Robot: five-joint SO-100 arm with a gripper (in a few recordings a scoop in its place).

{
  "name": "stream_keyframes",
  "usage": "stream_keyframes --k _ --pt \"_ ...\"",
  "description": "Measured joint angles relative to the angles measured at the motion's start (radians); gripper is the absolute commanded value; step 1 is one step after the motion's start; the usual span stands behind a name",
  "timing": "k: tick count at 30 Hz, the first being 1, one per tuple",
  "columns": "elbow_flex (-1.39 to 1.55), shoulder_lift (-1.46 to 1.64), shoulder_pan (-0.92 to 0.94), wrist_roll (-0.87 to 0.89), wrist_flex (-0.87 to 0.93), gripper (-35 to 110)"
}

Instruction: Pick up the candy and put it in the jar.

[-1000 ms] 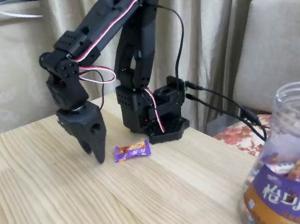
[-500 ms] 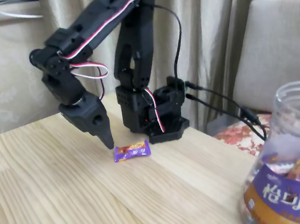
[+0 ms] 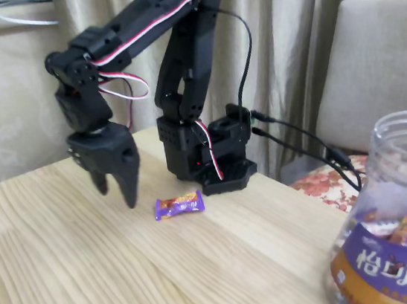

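Surface (image 3: 71,289): pale wood, carries all items.
Jar (image 3: 397,224): lower right, well apart from candy.
Hand (image 3: 117,195): now swung back upright, fingers parted, empty, left of candy. Grasp not begun.
Candy (image 3: 179,205): flat on surface, unmoved.

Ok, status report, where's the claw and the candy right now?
Claw open, empty, hovering left of candy. Candy flat on table, untouched. Jar front right, path clear.

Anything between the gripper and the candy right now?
No. In the fixed view, the gripper hangs just left of the candy, and only bare wooden table lies between them.
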Motion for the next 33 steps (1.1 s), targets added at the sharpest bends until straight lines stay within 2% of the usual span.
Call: stream_keyframes --k 4,7,18,31,32,33 --pt "0.057 0.077 0.012 -0.04 -0.034 19" --pt "0.133 0.219 0.003 -0.097 -0.08 0" --pt "0.186 0.328 0.04 -0.345 -0.184 0" --pt "0.11 0.232 0.066 -0.617 -0.193 0" --pt "0.094 0.207 0.064 -0.643 -0.202 3" --pt "0.075 0.181 0.064 -0.67 -0.21 13"
